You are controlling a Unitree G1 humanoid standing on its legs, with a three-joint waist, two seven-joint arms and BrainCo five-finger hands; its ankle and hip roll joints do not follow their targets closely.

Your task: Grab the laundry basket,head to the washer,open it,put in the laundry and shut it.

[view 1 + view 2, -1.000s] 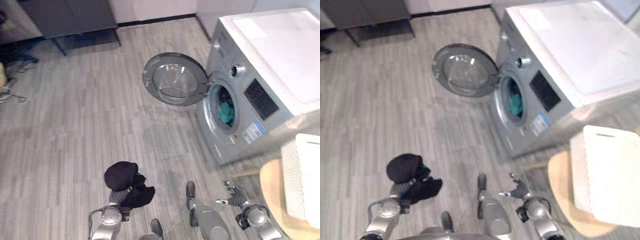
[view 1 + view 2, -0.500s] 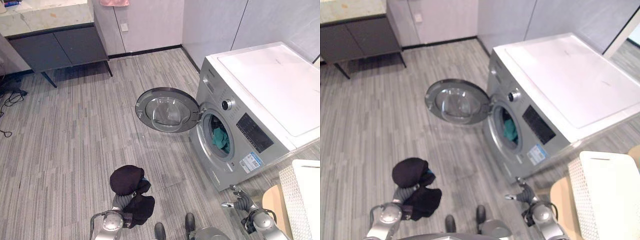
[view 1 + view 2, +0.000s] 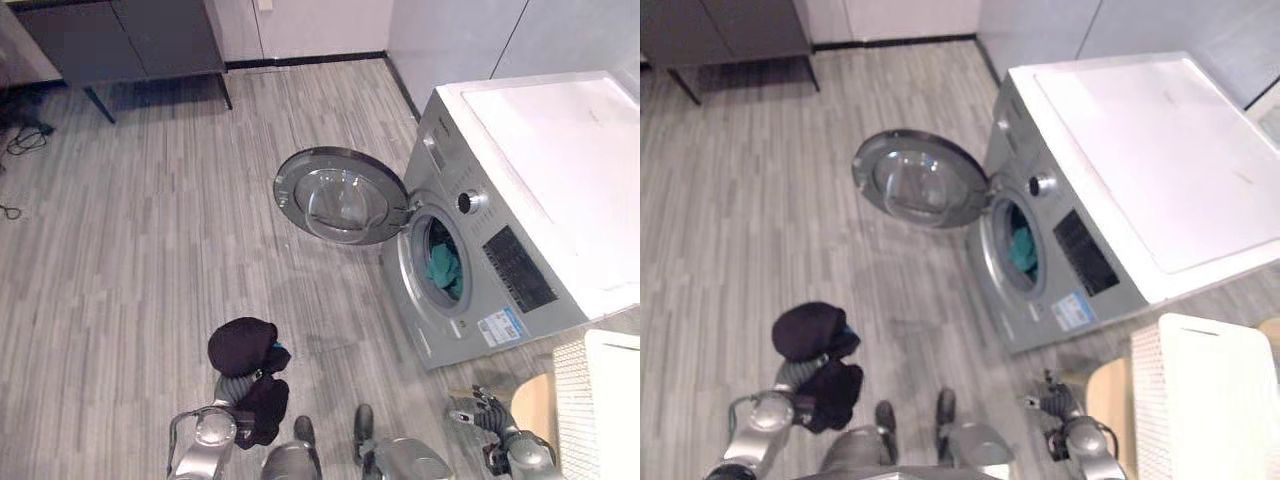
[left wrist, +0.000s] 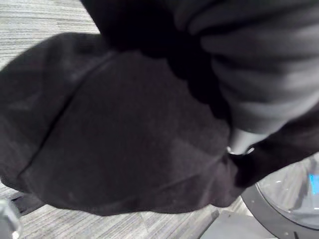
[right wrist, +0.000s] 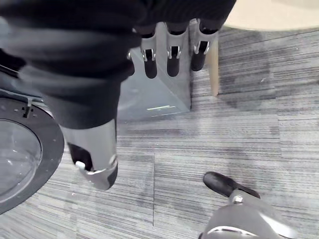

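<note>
The left hand [image 3: 243,385] is wrapped in a bundle of dark clothing [image 3: 243,347], so I cannot tell how its fingers lie. The washer [image 3: 480,260] stands ahead and to the right, its round door [image 3: 340,196] swung wide towards the left and a teal garment [image 3: 444,268] already in the drum. The right hand [image 5: 169,50] is nearer the machine, its fingers relaxed and empty, beside the white laundry basket [image 3: 1210,400]
</note>
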